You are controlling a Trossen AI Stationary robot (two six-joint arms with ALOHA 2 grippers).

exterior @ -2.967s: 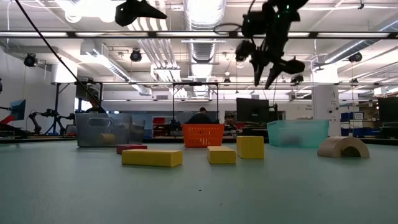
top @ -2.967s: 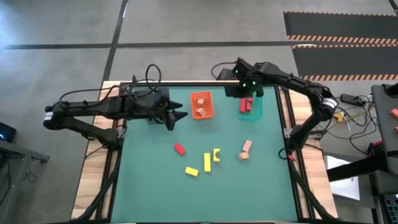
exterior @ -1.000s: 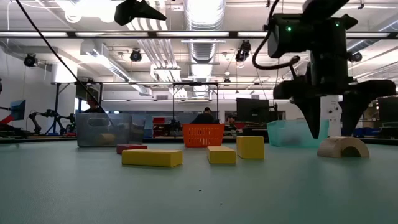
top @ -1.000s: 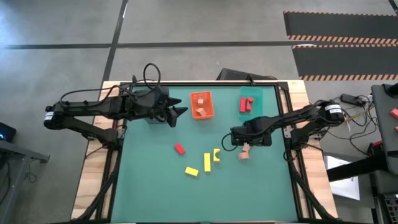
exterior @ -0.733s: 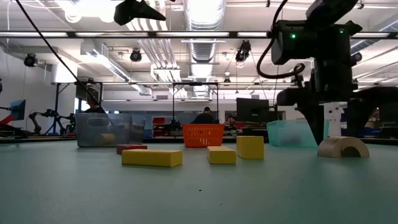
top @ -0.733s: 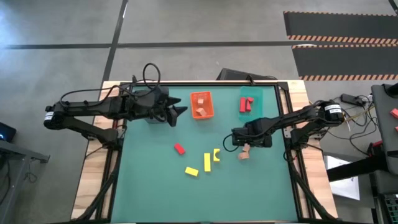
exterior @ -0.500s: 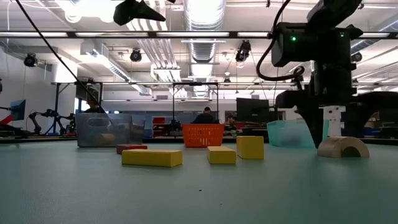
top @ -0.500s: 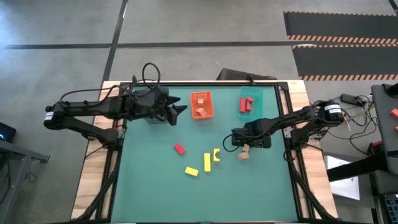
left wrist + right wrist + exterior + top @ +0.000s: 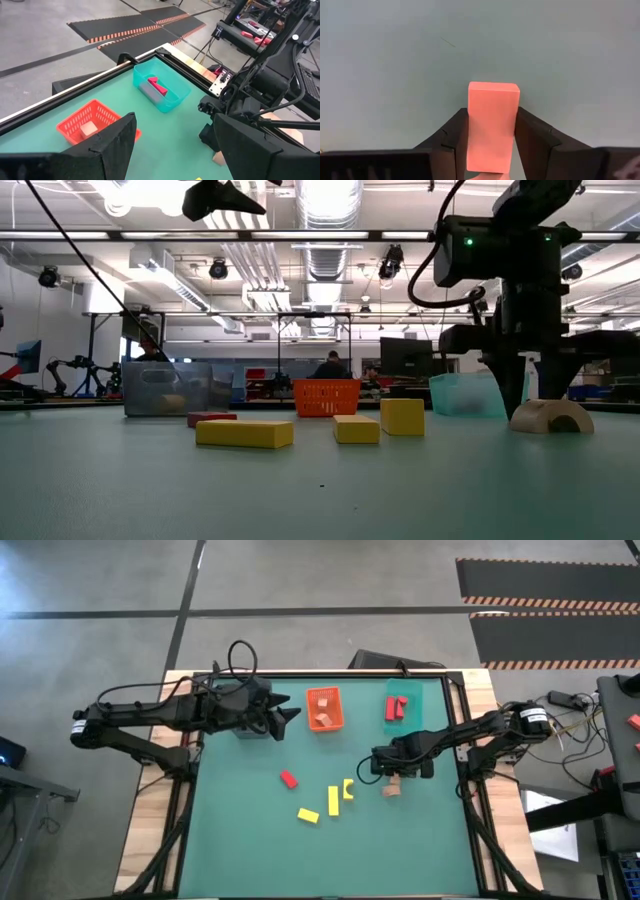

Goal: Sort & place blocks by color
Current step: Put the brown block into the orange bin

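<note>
**Right gripper closed around a pinkish-tan bar on the green table**

Blocks lie in three places. On the open green table [image 9: 250, 840] rest a red block [image 9: 289, 779] and three yellow blocks [image 9: 332, 801], grouped near the table's middle. An orange tray [image 9: 324, 708] at the far edge holds pinkish-tan pieces, and a teal tray [image 9: 404, 706] beside it holds red ones. A dark grey tray [image 9: 166, 387] stands toward the left; its contents are hard to make out through the wall.

The right gripper [image 9: 490, 145] is lowered to the table surface, right of the yellow group. In the right wrist view its two fingers [image 9: 452, 137] press against both long sides of a pinkish-tan bar [image 9: 491, 125], so the bar is grasped; whether it has left the surface cannot be judged. Just beside it lies a pinkish-tan arch block [image 9: 551, 416], flat side down, apart from the fingers.

The left gripper [image 9: 290, 717] waits above the table's far left part, next to the orange tray, its fingers spread wide and holding nothing.
</note>
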